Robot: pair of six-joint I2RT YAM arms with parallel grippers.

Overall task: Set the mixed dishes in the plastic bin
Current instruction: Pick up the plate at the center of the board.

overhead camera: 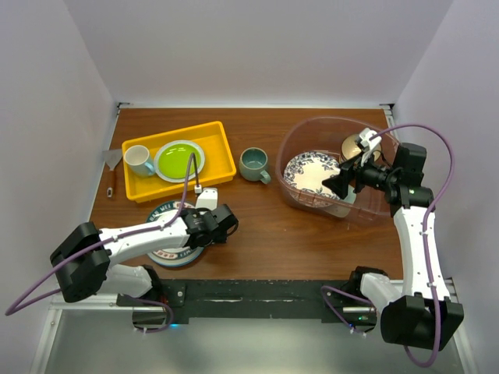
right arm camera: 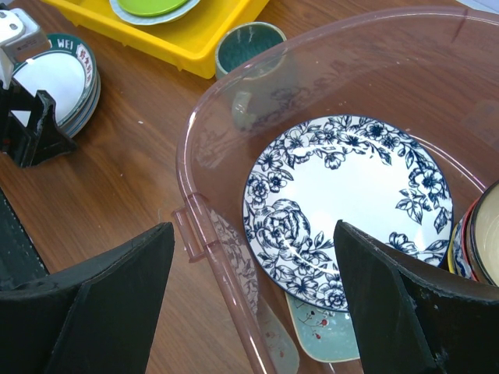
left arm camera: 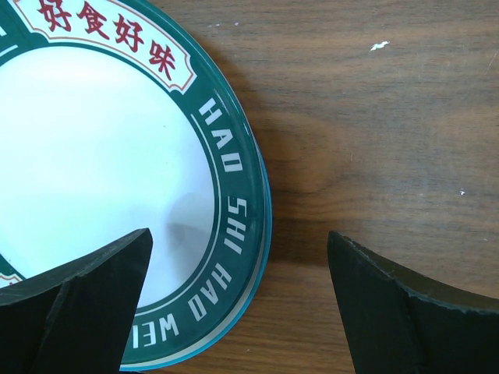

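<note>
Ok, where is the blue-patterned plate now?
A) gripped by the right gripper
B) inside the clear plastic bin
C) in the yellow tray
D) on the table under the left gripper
B: the blue-patterned plate lies inside the plastic bin, and the right gripper over it is open and empty.

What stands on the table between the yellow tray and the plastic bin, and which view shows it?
A grey-green mug stands between the yellow tray and the plastic bin; the top external view shows it most plainly.
</note>
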